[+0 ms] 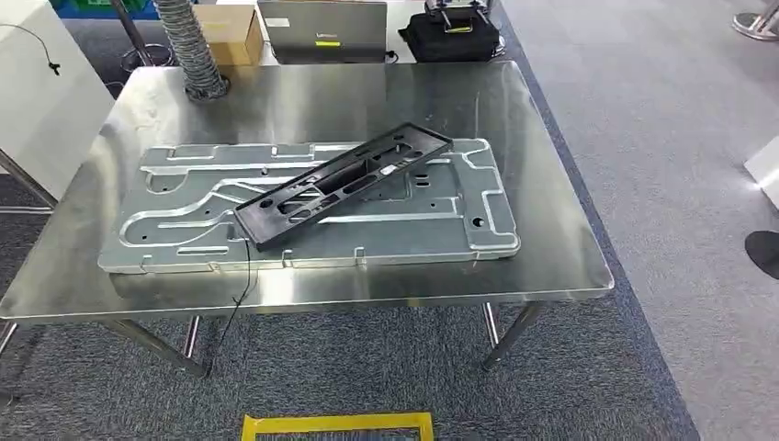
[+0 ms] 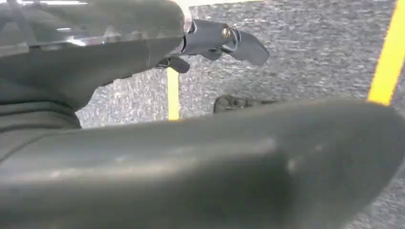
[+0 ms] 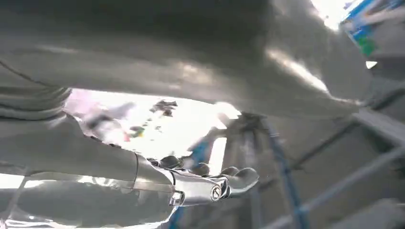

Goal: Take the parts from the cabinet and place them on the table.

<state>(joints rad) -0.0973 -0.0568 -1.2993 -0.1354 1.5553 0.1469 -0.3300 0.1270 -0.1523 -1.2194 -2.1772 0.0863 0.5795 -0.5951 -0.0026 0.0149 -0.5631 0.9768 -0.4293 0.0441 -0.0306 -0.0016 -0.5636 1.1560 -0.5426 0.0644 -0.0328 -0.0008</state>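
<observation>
parts on table, both hands free

left hand [image 2: 210,45] hangs over grey carpet [image 2: 305,52] with fingers spread, holding nothing; right hand [image 3: 205,183] likewise loose and bare. black frame [image 1: 344,184] lies slantwise on the silver panel [image 1: 184,220], which sits on the steel table [image 1: 551,230]; bare margin runs along every table edge

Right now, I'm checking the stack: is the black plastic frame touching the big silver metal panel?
Touching. The head view shows the black frame lying diagonally on the metal panel, resting on its surface on the table.
</observation>
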